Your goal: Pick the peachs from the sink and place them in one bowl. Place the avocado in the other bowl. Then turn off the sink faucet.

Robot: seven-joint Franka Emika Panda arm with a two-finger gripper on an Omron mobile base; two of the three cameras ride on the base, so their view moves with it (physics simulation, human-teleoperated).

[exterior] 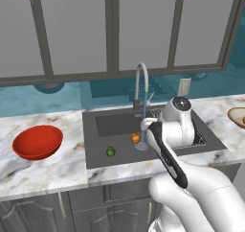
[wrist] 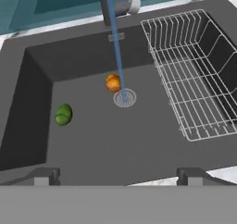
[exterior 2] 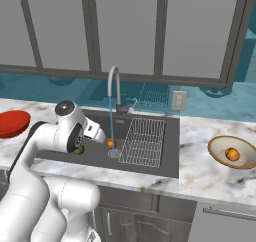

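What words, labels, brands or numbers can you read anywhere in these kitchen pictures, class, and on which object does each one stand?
There are none to quote: no readable text appears in any view.
The sink, the faucet, the red bowl, the tan bowl and the wall outlet carry no lettering.

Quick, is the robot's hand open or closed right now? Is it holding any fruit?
Gripper: open, holding nothing, above the sink.
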